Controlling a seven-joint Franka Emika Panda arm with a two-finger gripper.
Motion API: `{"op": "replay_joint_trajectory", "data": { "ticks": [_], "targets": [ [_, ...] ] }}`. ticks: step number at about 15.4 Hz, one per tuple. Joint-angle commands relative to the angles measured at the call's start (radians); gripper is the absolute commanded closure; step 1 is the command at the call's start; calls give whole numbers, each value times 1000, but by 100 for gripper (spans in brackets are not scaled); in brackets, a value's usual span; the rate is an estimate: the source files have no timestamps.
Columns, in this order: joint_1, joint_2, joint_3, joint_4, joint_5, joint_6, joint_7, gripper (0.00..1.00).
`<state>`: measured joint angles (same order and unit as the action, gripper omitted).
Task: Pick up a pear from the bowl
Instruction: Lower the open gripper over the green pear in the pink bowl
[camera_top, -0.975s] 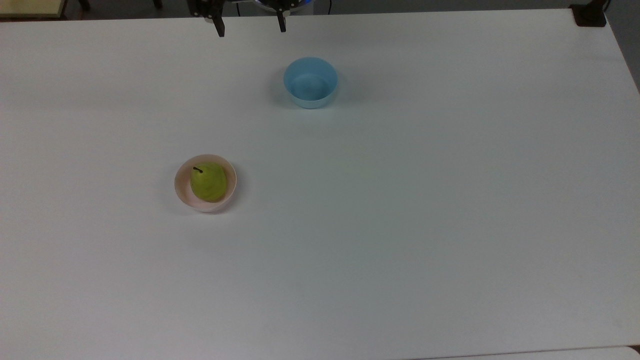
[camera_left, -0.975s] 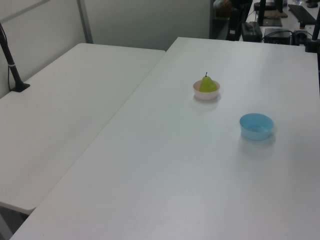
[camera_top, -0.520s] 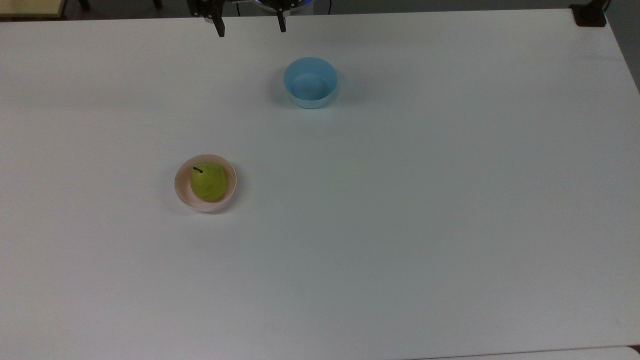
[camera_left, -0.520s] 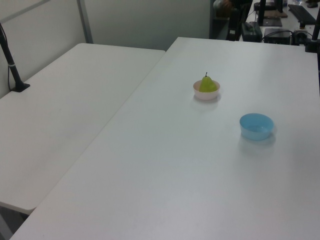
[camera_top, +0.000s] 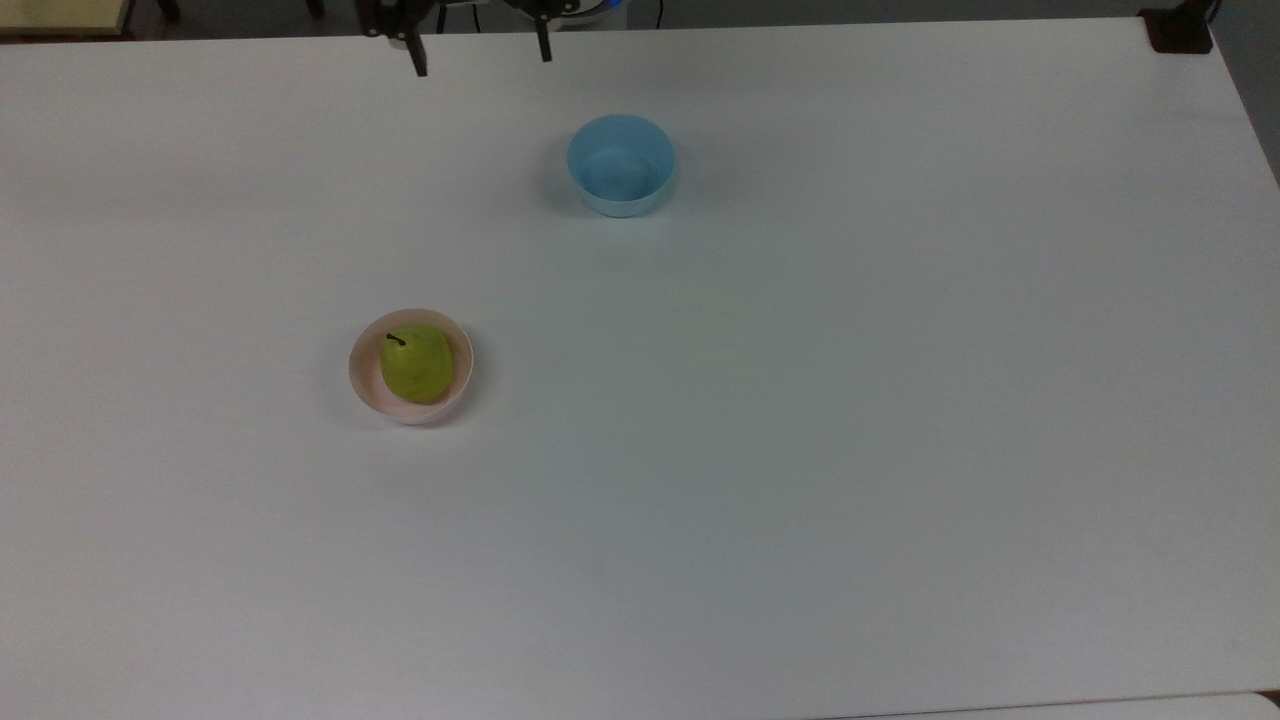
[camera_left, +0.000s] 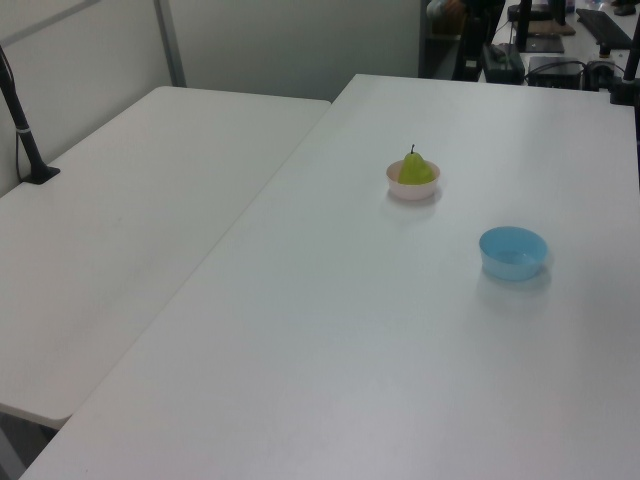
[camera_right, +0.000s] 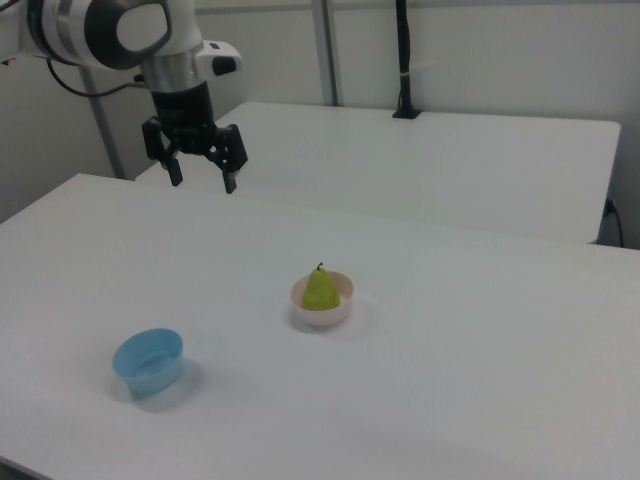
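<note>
The pear (camera_top: 417, 362) sits in the pink bowl (camera_top: 363, 385) (stem up), out on the white table (camera_top: 800, 450), well away from its edges. The gripper (camera_top: 478, 58) hangs high over the table's far edge in the top view, fingers spread wide w/ nothing in them. A blue bowl (camera_top: 620, 165) stands apart, nearer that edge.
</note>
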<state>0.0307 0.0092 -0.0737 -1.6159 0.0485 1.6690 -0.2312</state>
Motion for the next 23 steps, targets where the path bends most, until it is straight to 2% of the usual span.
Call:
{"op": "replay_joint_trajectory", "data": {
  "ticks": [1, 2, 3, 6, 11, 15, 23],
  "targets": [
    [-55, 47, -3, 0, -22, 28, -189, 0],
    [-86, 99, 0, 61, -21, 17, -191, 0],
    [-92, 125, 2, 80, -22, 14, -188, 0],
    [-121, 172, 2, 82, -76, 38, -198, 0],
    [-123, 310, -9, 59, -75, 288, -169, 2],
    [-111, 388, -9, 13, -65, 451, -42, 2],
    [-88, 451, -8, 11, -67, 483, -4, 3]
  ]
}}
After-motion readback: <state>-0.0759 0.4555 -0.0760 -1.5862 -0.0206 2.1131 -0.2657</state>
